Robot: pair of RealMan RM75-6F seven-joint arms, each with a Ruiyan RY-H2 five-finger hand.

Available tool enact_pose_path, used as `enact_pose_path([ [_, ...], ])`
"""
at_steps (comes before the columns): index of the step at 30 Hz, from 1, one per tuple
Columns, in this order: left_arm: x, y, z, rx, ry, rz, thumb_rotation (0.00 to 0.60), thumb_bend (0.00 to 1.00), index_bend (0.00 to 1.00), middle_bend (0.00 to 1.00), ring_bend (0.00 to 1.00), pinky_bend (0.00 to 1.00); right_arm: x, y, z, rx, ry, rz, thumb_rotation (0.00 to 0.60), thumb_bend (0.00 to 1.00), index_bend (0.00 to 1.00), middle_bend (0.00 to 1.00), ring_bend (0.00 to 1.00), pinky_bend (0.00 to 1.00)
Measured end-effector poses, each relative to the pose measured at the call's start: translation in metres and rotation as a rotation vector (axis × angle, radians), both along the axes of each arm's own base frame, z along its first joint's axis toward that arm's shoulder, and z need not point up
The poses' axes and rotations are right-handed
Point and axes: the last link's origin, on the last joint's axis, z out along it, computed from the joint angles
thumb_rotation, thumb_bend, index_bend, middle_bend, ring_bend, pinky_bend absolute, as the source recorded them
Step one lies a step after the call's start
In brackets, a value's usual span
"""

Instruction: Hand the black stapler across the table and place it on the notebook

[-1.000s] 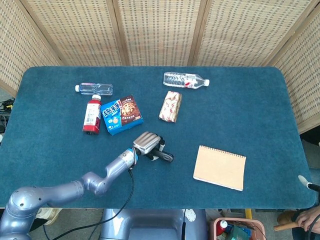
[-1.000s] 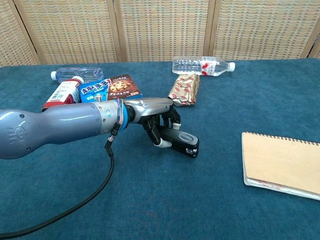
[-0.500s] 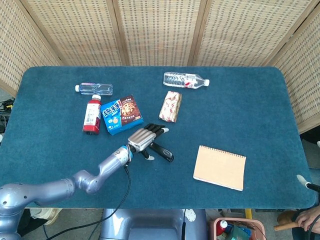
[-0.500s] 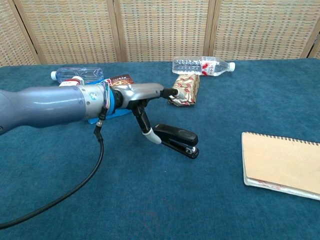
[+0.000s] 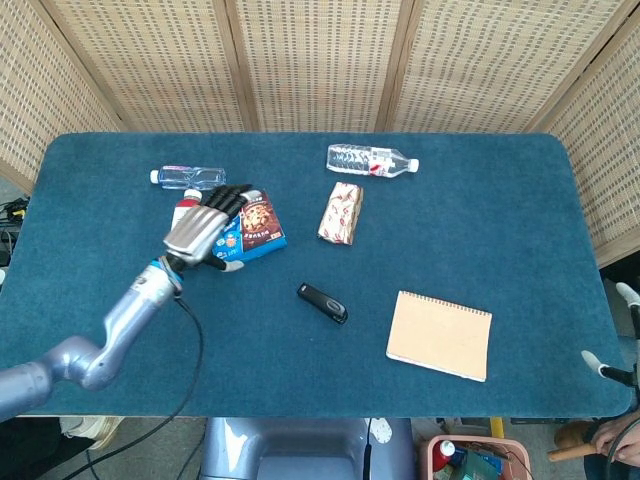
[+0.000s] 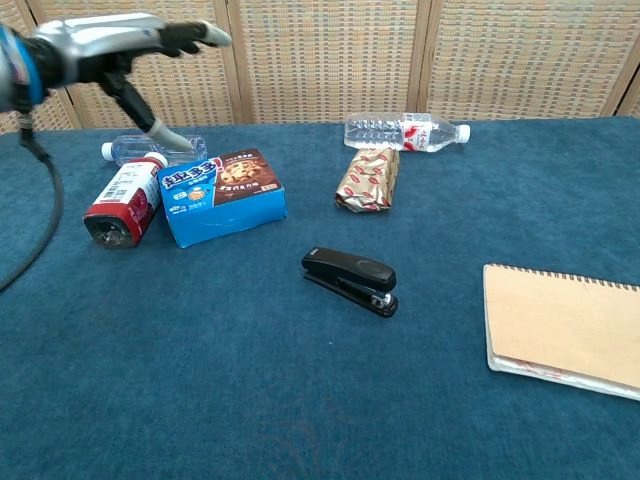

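The black stapler (image 5: 323,302) (image 6: 351,279) lies alone on the blue table near the middle, nothing touching it. The tan spiral notebook (image 5: 440,334) (image 6: 563,329) lies flat to its right, near the front edge. My left hand (image 5: 207,232) (image 6: 118,42) is raised above the left side of the table, over the blue cookie box, fingers spread and holding nothing. It is well to the left of the stapler. My right hand is partly visible at the right edge of the head view.
A blue cookie box (image 5: 244,231) (image 6: 222,195), a red bottle (image 6: 124,201) and a clear bottle (image 5: 188,178) lie at the left. A wrapped snack pack (image 5: 341,212) (image 6: 367,180) and a water bottle (image 5: 371,159) (image 6: 404,131) lie further back.
My left hand let go of the stapler, opened, and pulled back up and to the left. The stapler stayed on the table where it was set down.
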Motion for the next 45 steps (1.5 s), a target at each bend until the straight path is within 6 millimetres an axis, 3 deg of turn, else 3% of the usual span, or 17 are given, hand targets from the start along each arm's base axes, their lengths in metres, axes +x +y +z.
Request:
enact_pose_path([
  [7, -0.073, -0.04, 0.059, 0.237, -0.001, 0.166, 0.6, 0.0, 0.0, 0.0, 0.0, 0.0, 0.024, -0.024, -0.017, 0.135, 0.005, 0.098, 0.6, 0.05, 0.0, 0.0, 0.0, 0.0],
  [11, -0.115, -0.077, 0.083, 0.322, 0.02, 0.292, 0.6, 0.0, 0.0, 0.0, 0.0, 0.0, 0.054, -0.046, -0.03, 0.259, -0.011, 0.209, 0.6, 0.04, 0.0, 0.0, 0.0, 0.0],
  [14, -0.134, -0.096, 0.091, 0.335, 0.038, 0.347, 0.6, 0.0, 0.0, 0.0, 0.0, 0.0, 0.081, -0.066, -0.04, 0.341, 0.013, 0.314, 0.6, 0.04, 0.0, 0.0, 0.0, 0.0],
  [22, -0.152, -0.107, 0.094, 0.317, 0.025, 0.363, 0.6, 0.0, 0.0, 0.0, 0.0, 0.0, 0.153, -0.111, -0.087, 0.561, 0.134, 0.577, 0.6, 0.04, 0.0, 0.0, 0.0, 0.0],
  [29, -0.155, -0.107, 0.096, 0.311, 0.021, 0.364, 0.6, 0.0, 0.0, 0.0, 0.0, 0.0, 0.22, -0.135, -0.146, 0.714, 0.195, 0.755, 0.6, 0.04, 0.0, 0.0, 0.0, 0.0],
  [35, -0.155, -0.105, 0.095, 0.306, 0.021, 0.362, 0.6, 0.0, 0.0, 0.0, 0.0, 0.0, 0.243, -0.153, -0.18, 0.745, 0.144, 0.724, 0.6, 0.04, 0.0, 0.0, 0.0, 0.0],
  [45, -0.153, -0.103, 0.09, 0.28, 0.024, 0.359, 0.6, 0.0, 0.0, 0.0, 0.0, 0.0, 0.261, -0.179, -0.228, 0.762, 0.05, 0.558, 0.6, 0.04, 0.0, 0.0, 0.0, 0.0],
])
